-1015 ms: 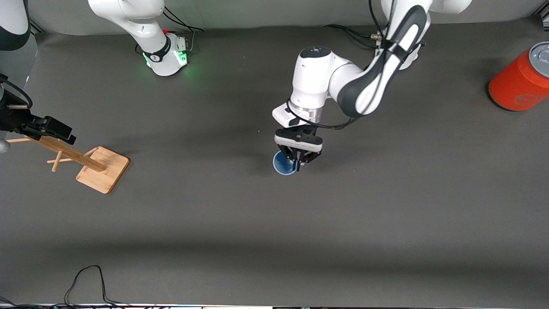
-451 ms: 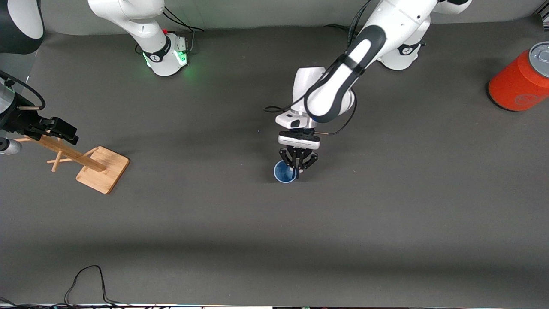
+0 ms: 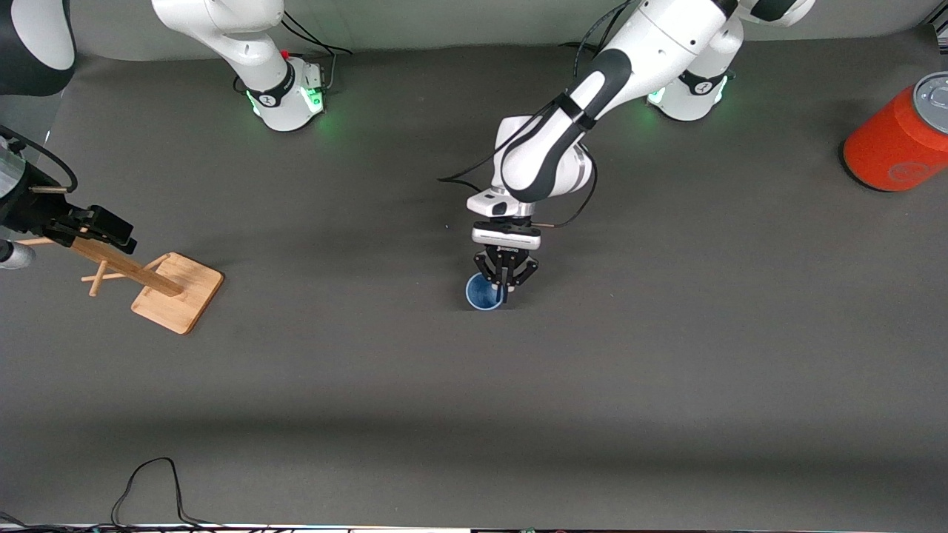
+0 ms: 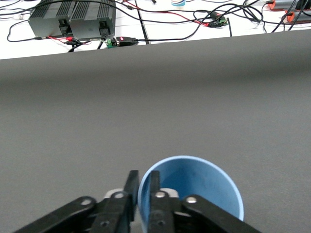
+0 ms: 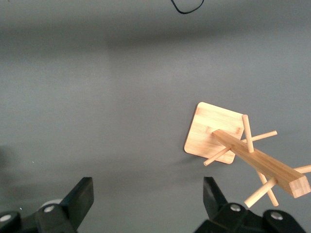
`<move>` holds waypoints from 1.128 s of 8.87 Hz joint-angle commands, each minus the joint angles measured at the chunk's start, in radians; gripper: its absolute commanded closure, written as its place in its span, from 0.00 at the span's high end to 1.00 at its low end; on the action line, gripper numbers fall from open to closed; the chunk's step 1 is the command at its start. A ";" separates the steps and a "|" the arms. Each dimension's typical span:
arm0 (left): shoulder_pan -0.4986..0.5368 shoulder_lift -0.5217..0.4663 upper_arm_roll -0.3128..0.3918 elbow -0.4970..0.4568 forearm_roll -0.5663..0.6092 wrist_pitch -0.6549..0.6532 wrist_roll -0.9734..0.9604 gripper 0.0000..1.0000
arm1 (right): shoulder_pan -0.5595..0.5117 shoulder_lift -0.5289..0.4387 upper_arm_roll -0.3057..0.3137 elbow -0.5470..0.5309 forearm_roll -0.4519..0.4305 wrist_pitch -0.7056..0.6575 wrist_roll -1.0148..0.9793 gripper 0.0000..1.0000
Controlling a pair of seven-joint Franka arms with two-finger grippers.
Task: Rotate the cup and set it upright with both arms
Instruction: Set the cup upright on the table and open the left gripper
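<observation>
Where the dark grey mat [image 3: 666,355] spreads smooth and matte across the table, a thin black cable [image 3: 148,485] loops at the edge nearest the front camera. Farther in, near the middle of the mat, stands the cup [image 3: 483,294], a small light-blue tapered tumbler of matte plastic look, upright with its round mouth facing up and a darker blue inside [image 4: 194,187]. Its rim is a clean thin circle. The left gripper [image 3: 505,285] comes down onto the right-hand side of that rim as the front camera sees it: in the left wrist view one black finger [image 4: 153,187] sits just inside the wall and the other just outside it, the two only a narrow gap apart with the cup's wall between them. Toward the right arm's end of the table lies a pale wooden peg rack [image 3: 159,285] with a square base and slim round pegs. The right gripper [image 3: 96,226] hangs over that rack, its black fingers [image 5: 80,199] spread wide and holding nothing. At the left arm's end stands a large orange-red can [image 3: 892,141] with a grey lid.
</observation>
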 commanded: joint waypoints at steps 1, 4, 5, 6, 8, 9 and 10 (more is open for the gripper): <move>0.004 -0.031 0.003 0.011 0.009 0.044 -0.018 1.00 | 0.004 -0.022 -0.004 -0.035 0.020 0.008 -0.035 1.00; 0.061 -0.085 0.000 0.006 -0.121 0.170 0.093 1.00 | 0.003 -0.002 -0.005 -0.034 0.101 0.002 -0.110 1.00; 0.073 -0.100 -0.002 0.008 -0.307 0.178 0.264 1.00 | 0.003 -0.002 -0.004 -0.031 0.104 0.001 -0.116 1.00; 0.094 -0.123 -0.002 0.011 -0.517 0.177 0.489 1.00 | 0.004 -0.002 0.002 -0.029 0.106 0.001 -0.109 1.00; 0.114 -0.169 -0.005 0.042 -0.942 0.111 0.952 1.00 | 0.004 0.004 0.004 -0.026 0.136 0.001 -0.113 1.00; 0.114 -0.185 -0.005 0.092 -1.096 0.026 1.137 1.00 | 0.003 0.003 0.003 -0.026 0.147 -0.001 -0.115 1.00; 0.111 -0.185 -0.006 0.167 -1.204 -0.075 1.254 1.00 | 0.004 0.003 0.002 -0.026 0.147 -0.001 -0.116 1.00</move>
